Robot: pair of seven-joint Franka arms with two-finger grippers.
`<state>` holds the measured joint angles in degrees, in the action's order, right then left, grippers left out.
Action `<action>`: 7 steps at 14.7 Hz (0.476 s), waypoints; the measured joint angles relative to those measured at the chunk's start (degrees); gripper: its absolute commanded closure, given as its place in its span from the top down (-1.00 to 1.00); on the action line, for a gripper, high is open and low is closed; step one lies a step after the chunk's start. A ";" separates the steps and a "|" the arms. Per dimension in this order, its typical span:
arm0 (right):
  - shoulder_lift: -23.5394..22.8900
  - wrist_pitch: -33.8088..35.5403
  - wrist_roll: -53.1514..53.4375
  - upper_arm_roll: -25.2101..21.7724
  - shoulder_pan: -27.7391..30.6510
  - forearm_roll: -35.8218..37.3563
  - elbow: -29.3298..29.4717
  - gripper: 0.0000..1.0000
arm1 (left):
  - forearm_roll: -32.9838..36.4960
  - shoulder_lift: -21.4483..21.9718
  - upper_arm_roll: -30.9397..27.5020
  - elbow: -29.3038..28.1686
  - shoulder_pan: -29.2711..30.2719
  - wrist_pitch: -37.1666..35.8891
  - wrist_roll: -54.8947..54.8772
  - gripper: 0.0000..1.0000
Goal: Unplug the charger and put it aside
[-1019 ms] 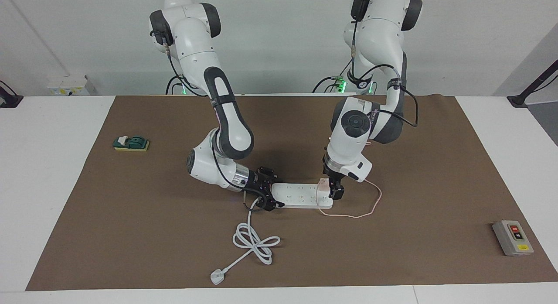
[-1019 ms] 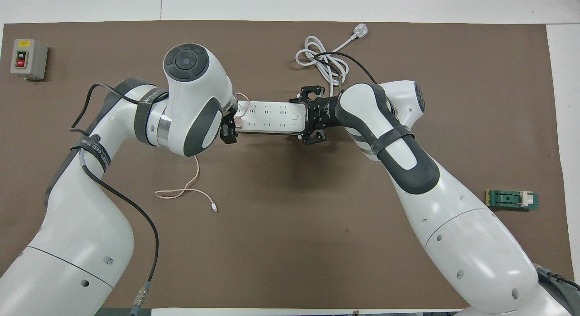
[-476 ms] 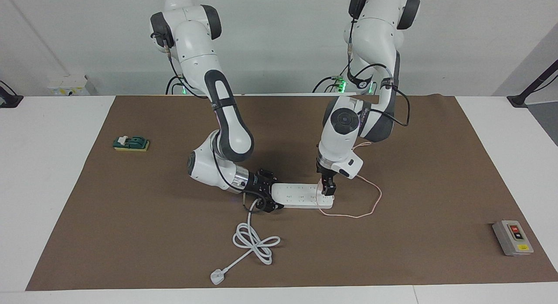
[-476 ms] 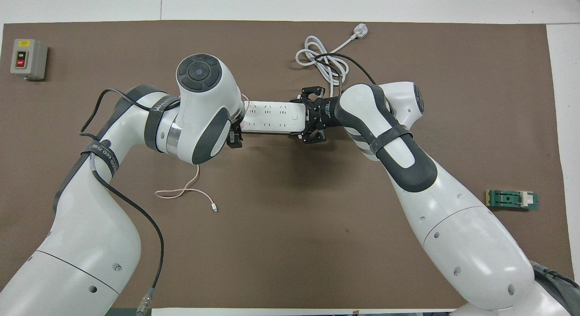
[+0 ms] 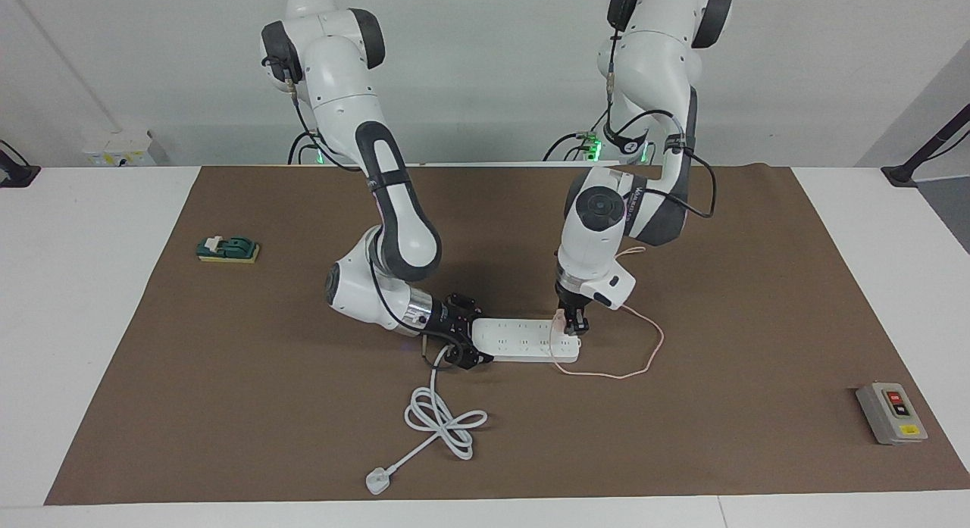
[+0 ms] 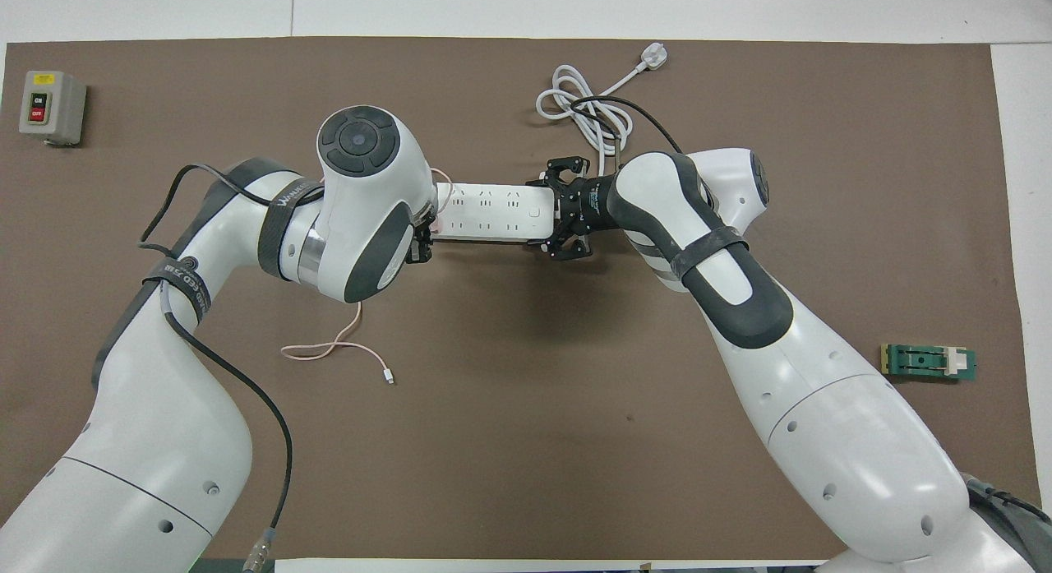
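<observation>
The charger (image 5: 561,314) is a small pale pink cube plugged into the white power strip (image 5: 523,337) at the end toward the left arm. My left gripper (image 5: 571,326) comes down from above and its fingers are closing on the charger. In the overhead view the left wrist covers most of the charger (image 6: 433,222). Its thin pink cable (image 5: 636,361) loops over the brown mat. At the strip's other end, my right gripper (image 5: 479,340) lies low on the mat and clamps the strip (image 6: 489,211).
The strip's thick white cord (image 5: 443,418) lies coiled farther from the robots, ending in a white plug (image 5: 375,480). A grey switch box (image 5: 892,412) sits toward the left arm's end of the table. A small green block (image 5: 228,248) lies toward the right arm's end.
My left gripper stood wide open around the strip's end; it has come down a little over the charger and is closing on it. The right gripper and the strip have not moved.
</observation>
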<state>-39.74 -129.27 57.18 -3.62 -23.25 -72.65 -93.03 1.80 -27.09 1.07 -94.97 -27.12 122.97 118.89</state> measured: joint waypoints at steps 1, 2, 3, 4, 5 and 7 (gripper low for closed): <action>0.00 0.00 0.00 0.00 0.01 -0.02 0.01 -1.00 | 0.34 0.00 -0.02 -0.02 0.00 0.57 -0.12 -1.00; -0.01 0.00 -0.02 0.00 0.02 -0.02 0.01 -1.00 | 0.61 0.03 0.06 -0.06 -0.01 0.59 -0.49 -1.00; -0.01 0.00 -0.02 0.00 0.02 -0.03 0.01 -1.00 | 0.88 0.03 0.14 -0.06 -0.01 0.59 -0.52 -1.00; -0.01 0.00 -0.02 0.01 0.03 -0.03 0.01 -1.00 | 1.04 0.03 0.19 -0.06 -0.01 0.59 -0.52 -1.00; -0.02 0.01 -0.02 0.01 0.03 -0.03 0.01 -1.00 | 1.16 0.03 0.22 -0.06 -0.01 0.59 -0.52 -1.00; -0.02 0.01 -0.03 0.01 0.04 -0.04 0.02 -1.00 | 1.35 0.03 0.28 -0.06 -0.01 0.59 -0.58 -1.00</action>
<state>-39.76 -129.26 57.14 -3.61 -23.21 -72.69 -93.02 3.15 -27.06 1.35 -95.03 -27.13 123.56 118.31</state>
